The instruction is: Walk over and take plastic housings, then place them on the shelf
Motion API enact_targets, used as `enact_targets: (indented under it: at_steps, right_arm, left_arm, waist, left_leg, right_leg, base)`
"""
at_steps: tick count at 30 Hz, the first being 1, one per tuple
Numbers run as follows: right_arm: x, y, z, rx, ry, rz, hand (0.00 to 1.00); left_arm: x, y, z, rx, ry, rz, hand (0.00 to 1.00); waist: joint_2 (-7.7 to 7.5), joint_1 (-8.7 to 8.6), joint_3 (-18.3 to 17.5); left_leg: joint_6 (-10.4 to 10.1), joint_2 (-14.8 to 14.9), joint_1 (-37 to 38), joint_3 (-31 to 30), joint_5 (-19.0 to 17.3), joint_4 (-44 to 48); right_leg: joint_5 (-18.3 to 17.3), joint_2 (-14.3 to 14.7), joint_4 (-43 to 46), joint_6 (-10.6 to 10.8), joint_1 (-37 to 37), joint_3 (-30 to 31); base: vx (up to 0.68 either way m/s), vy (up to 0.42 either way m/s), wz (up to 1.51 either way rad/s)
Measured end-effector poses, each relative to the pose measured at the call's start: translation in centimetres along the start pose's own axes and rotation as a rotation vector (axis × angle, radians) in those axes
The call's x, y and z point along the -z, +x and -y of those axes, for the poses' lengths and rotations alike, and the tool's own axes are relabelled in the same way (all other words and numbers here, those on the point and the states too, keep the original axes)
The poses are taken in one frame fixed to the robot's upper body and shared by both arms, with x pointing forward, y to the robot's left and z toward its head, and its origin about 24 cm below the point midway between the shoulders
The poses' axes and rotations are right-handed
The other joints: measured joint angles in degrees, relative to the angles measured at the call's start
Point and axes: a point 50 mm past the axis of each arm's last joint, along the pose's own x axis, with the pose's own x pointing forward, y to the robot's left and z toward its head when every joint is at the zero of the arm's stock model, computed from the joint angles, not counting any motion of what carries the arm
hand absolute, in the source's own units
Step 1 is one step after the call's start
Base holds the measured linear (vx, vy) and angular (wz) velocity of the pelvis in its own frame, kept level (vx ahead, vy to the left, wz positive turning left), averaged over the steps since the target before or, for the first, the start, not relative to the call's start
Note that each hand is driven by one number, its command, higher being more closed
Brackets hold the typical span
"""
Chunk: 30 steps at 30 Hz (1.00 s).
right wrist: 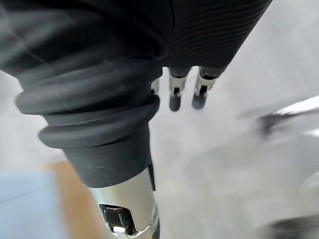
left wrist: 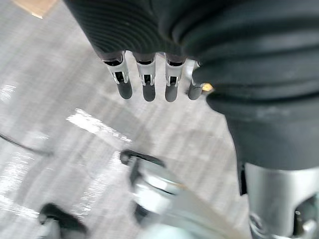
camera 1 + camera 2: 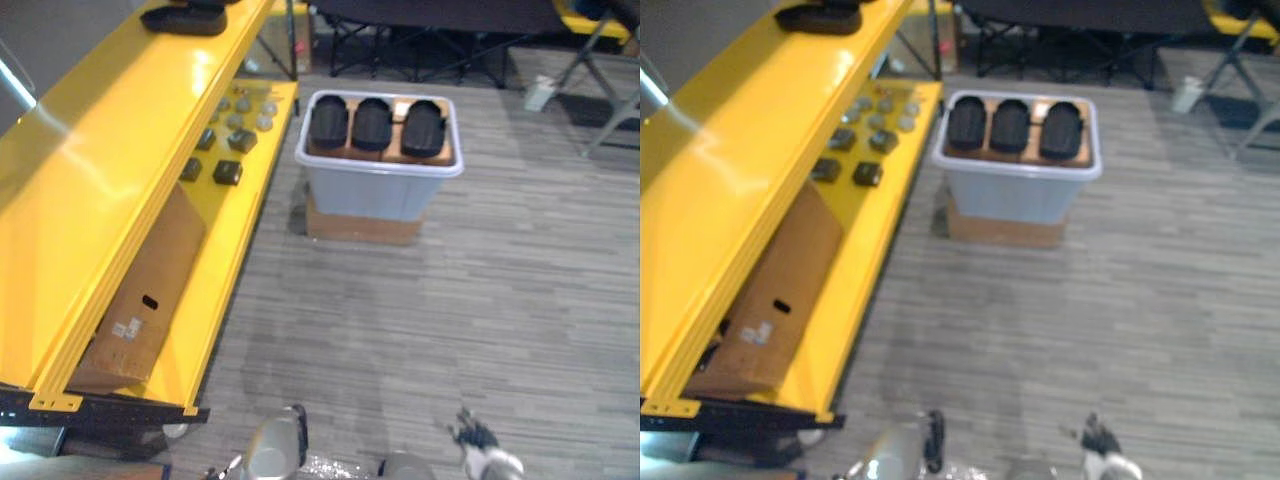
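A: What does the bin hold?

B: The pale blue-grey plastic bin with a white rim [image 3: 378, 190] holds three black oval plastic housings [image 3: 372, 123]. They lie side by side on brown cardboard inside it. The bin stands on a flat brown cardboard box [image 3: 360, 226] on the grey plank floor [image 3: 450, 320], near the far end of the long yellow metal shelf [image 3: 100, 200].

A: And what is on the shelf?

B: One more black housing [image 3: 185, 18] lies on its top level, at the far end. The lower level carries small dark and grey parts [image 3: 228, 172] and a large brown cardboard carton [image 3: 140, 300] — its white label is too small to read.

A: Anything beyond the bin?

B: Dark folding frames [image 3: 420, 50] and a small white bottle [image 3: 540, 92] stand behind it.

A: And the hands?

B: The left hand [image 2: 148, 82] and the right hand [image 1: 174, 94] hang over the floor, well apart from the bin. Their fingers are straight and relaxed — both hands are empty.
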Motion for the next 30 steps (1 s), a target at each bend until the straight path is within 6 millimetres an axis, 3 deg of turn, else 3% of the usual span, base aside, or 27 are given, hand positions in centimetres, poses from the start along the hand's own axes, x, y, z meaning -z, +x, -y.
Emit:
enact_targets:
  at_steps: [2,4,7,8,9,10,11,12,13,14,15,18,20,22,23,24,25,27,28,29,30]
  right_arm:
    - [0.8,-0.1,-0.1,-0.010,-0.002,-0.037,0.00]
    - [2.9,-0.5,0.1,-0.004,-0.023,-0.122,0.00]
    - [6.9,-1.9,0.1,0.001,-0.023,-0.273,0.00]
    - [7.9,-2.4,0.2,0.010,0.006,-0.307,0.00]
    - [7.8,-2.3,0.2,0.008,0.006,-0.306,0.00]
    - [7.9,-2.4,0.2,0.008,0.010,-0.315,0.00]
    - [8.0,-2.5,0.3,0.013,0.011,-0.317,0.00]
    - [8.5,-2.8,0.5,0.027,0.031,-0.331,0.00]
    - [9.5,-3.4,0.7,0.052,0.062,-0.358,0.00]
    - [9.5,-3.4,0.7,0.059,0.069,-0.359,0.00]
    - [9.0,-3.3,1.4,0.088,0.087,-0.342,0.00]
    - [9.2,-3.4,1.6,0.099,0.100,-0.354,0.00]
    - [9.3,-3.4,1.3,0.084,0.077,-0.367,0.00]
    - [8.9,-3.3,1.7,0.078,0.031,-0.361,0.00]
    - [9.0,-3.4,1.8,0.080,0.003,-0.367,0.00]
    - [9.2,-3.6,2.1,0.088,-0.017,-0.374,0.00]
    - [9.3,-3.6,1.9,0.085,-0.024,-0.368,0.00]
    - [8.6,-3.2,2.0,0.085,-0.040,-0.333,0.00]
    - [8.4,-3.1,1.9,0.083,-0.039,-0.326,0.00]
    - [8.3,-3.0,1.7,0.080,-0.037,-0.317,0.00]
    - [7.9,-2.8,1.6,0.078,-0.034,-0.297,0.00]
  left_arm:
    - [-0.4,0.0,0.1,0.011,0.023,0.022,0.00]
    - [-1.2,0.1,0.4,0.023,0.041,0.067,0.00]
    - [-3.6,0.3,1.5,0.065,0.071,0.167,0.00]
    - [-5.1,0.3,2.7,0.101,0.080,0.231,0.00]
    - [-5.7,0.3,3.2,0.116,0.083,0.253,0.00]
    - [-7.4,0.3,4.8,0.162,0.077,0.311,0.00]
    - [-8.0,0.3,5.4,0.176,0.079,0.334,0.00]
    - [-9.1,0.3,6.3,0.199,0.098,0.365,0.00]
    - [-9.6,0.3,6.7,0.208,0.094,0.377,0.00]
    - [-9.5,0.3,7.7,0.227,0.067,0.367,0.00]
    - [-8.9,0.3,8.8,0.252,0.039,0.345,0.00]
    - [-7.4,0.4,9.8,0.265,0.046,0.265,0.00]
    - [-6.0,0.6,8.9,0.212,0.046,0.208,0.00]
    - [-4.5,0.8,7.5,0.153,0.024,0.156,0.00]
    - [-3.6,0.9,6.7,0.114,0.016,0.122,0.00]
    - [-2.8,0.8,5.7,0.075,-0.027,0.103,0.00]
    - [-2.9,0.8,5.1,0.059,-0.030,0.115,0.00]
    - [-3.0,0.8,4.8,0.046,-0.058,0.129,0.00]
    - [-3.1,0.8,4.8,0.045,-0.065,0.131,0.00]
    - [-3.2,0.8,4.6,0.037,-0.078,0.137,0.00]
    - [-3.3,0.8,4.5,0.032,-0.081,0.138,0.00]
  waist:
    - [-1.93,0.09,-0.35]
    - [-2.80,-0.49,-0.60]
    - [-2.72,-1.25,-0.79]
    - [-1.44,-1.81,-1.03]
    - [-0.68,-2.63,-1.32]
    - [0.69,-3.86,-1.41]
    - [0.78,-4.36,-1.43]
    - [0.08,-4.49,-1.87]
    - [-0.60,-4.46,-2.43]
    - [1.01,-4.48,-2.20]
    - [2.78,-4.34,-2.51]
    - [2.81,-4.55,-2.96]
    - [2.21,-4.43,-4.23]
    - [3.12,-4.37,-5.36]
    - [3.22,-4.31,-5.42]
    - [3.40,-4.11,-5.70]
    - [3.33,-4.04,-5.93]
    - [3.90,-3.94,-5.69]
    - [3.83,-3.88,-5.69]
    - [3.28,-3.73,-5.48]
    - [3.16,-3.67,-5.40]
  left_leg:
    - [1.29,-1.57,3.27,0.47,-3.54,0.74]
    - [2.61,-2.11,6.48,0.44,-6.75,1.80]
    - [2.34,-1.23,12.35,-0.10,-8.02,-0.46]
    - [2.29,0.52,14.27,-0.94,-8.00,-2.74]
    - [1.99,1.75,14.88,-1.28,-7.94,-3.76]
    - [0.68,4.17,17.05,-1.58,-7.32,-6.73]
    - [0.20,4.78,18.00,-1.69,-7.08,-7.79]
    - [-1.50,5.26,19.84,-2.47,-7.24,-9.03]
    - [-3.67,5.61,21.33,-3.53,-8.38,-9.36]
    - [-4.32,7.09,22.15,-4.45,-8.82,-9.29]
    - [-4.68,8.48,22.26,-5.71,-7.89,-9.58]
    - [-4.88,8.46,24.74,-7.30,-3.86,-10.60]
    - [-4.98,8.69,23.77,-8.04,-3.09,-6.40]
    - [-5.47,10.04,18.08,-9.32,0.13,5.11]
    - [-6.07,10.69,14.93,-9.46,6.77,12.44]
    - [-8.95,11.02,12.36,-11.01,15.69,17.65]
    - [-9.61,10.85,10.81,-11.20,16.53,20.92]
    - [-7.77,10.23,4.64,-7.90,5.92,25.22]
    - [-7.57,9.75,3.48,-6.89,4.10,23.49]
    - [-6.70,8.20,2.22,-4.90,2.05,15.06]
    - [-6.34,7.03,2.29,-4.07,2.31,4.33]
  right_leg:
    - [-0.81,-3.54,14.51,2.27,-3.74,0.19]
    - [1.57,-6.60,28.17,4.42,-8.51,-0.33]
    - [-3.40,-6.68,31.39,-1.11,-13.63,-4.75]
    - [-4.26,-4.73,26.83,-2.91,-16.51,-7.98]
    - [-4.26,-3.51,23.61,-3.12,-18.15,-9.30]
    - [-1.23,-0.99,12.79,-1.96,-21.61,-9.56]
    - [1.79,-0.70,7.32,-1.57,-22.22,-9.25]
    - [10.88,-0.56,-4.06,-1.64,-22.41,-7.78]
    - [24.02,-0.99,-9.37,-1.08,-20.48,-7.90]
    - [24.40,0.48,-8.57,-3.43,-19.92,-8.60]
    - [22.16,1.37,-5.56,-4.30,-20.15,-9.00]
    - [13.77,-0.59,5.01,-3.92,-20.81,-9.08]
    - [9.25,-0.61,7.40,-3.04,-20.77,-8.34]
    - [7.36,0.27,7.26,-2.96,-19.19,-9.68]
    - [6.79,1.05,5.89,-3.18,-16.62,-9.79]
    - [6.82,2.24,1.65,-3.64,-12.85,-10.03]
    - [7.24,2.50,-0.64,-3.94,-11.28,-10.04]
    - [9.03,2.58,-5.77,-3.06,-6.24,-9.78]
    - [9.26,2.29,-7.01,-2.69,-5.06,-9.76]
    - [9.71,1.36,-9.04,-1.94,-2.99,-9.77]
    - [9.88,0.85,-10.06,-1.01,-1.86,-9.75]
  base:
    - [0.35,0.088,0.09]
    - [0.32,0.011,-0.03]
    - [0.47,-0.093,0.02]
    - [0.30,-0.099,0.07]
    - [0.37,-0.140,0.16]
    - [0.29,-0.134,0.21]
    - [0.41,-0.207,0.28]
    - [0.46,-0.269,0.40]
    - [0.56,-0.337,0.36]
    - [0.53,-0.300,0.26]
    - [0.34,-0.174,0.10]
    - [0.36,-0.193,0.38]
    - [0.27,-0.156,0.23]
    - [0.23,-0.139,0.08]
    - [0.26,-0.126,-0.01]
    - [0.29,-0.083,-0.11]
    - [0.33,-0.015,-0.19]
    - [0.38,0.036,-0.17]
    - [0.34,0.078,-0.07]
    - [0.20,0.103,-0.09]
    - [0.29,0.201,-0.18]
